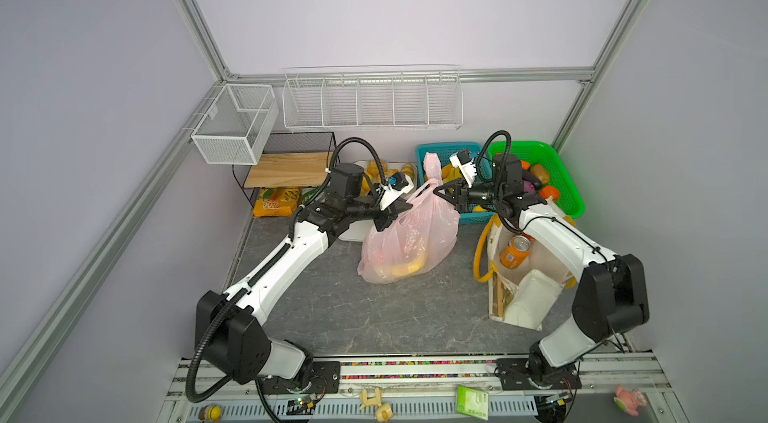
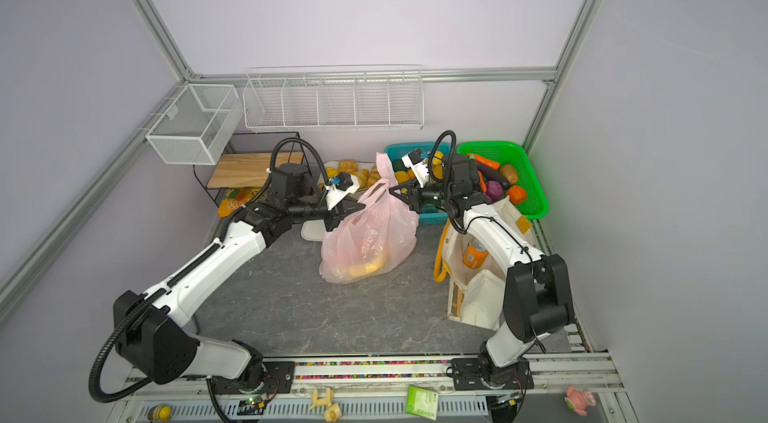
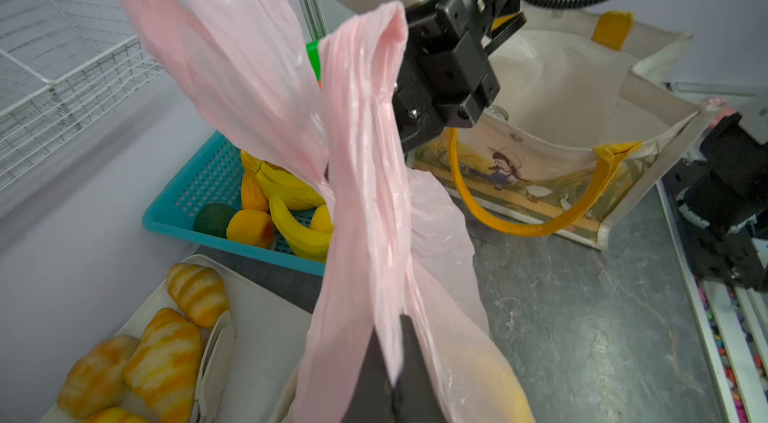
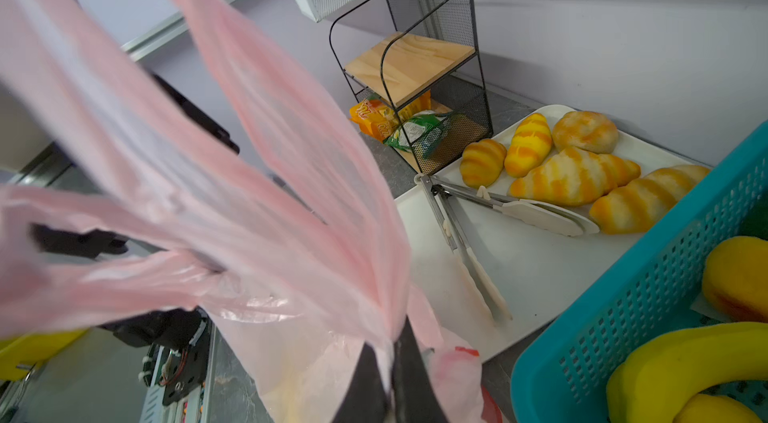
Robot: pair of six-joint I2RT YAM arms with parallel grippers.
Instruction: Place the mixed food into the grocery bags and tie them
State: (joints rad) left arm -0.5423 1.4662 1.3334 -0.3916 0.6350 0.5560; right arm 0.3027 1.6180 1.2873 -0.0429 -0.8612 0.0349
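**Two pincers nose to nose over the neck of the pink bag**

The pink bag (image 1: 409,242) sits on the desk (image 1: 374,317) between the two arms, and a banana (image 1: 409,269) shows through its thin wall. Above its neck the left pincer (image 1: 404,208) and the right pincer (image 1: 438,191) point at each other. Their tips are near but apart, with the left one a little lower and closer to the front.

Both are clamped fully down on pink plastic. In the left wrist view the left pincer (image 3: 395,358) pinches a bunched handle strip (image 3: 365,150). Its long axis runs straight away from that pincer to the right arm's pincer. In the right wrist view the right pincer (image 4: 391,358) nips a like strip that fans away toward the left arm.

A second strip crosses the first just above the bag's mouth. It seems to end in the loop (image 1: 430,163) that stands up free just behind the right pincer, so it lies nearer the right arm. Whether the two pincers hold the same handle or one each, I cannot tell for sure.

My judgement is that tying is in hand. The next pull depends on that crossing lying between the tips, with the bag's weight below both. The tote (image 1: 528,296) stands well apart under the right arm, a soda can (image 1: 515,252) inside it, its handles hanging loose.
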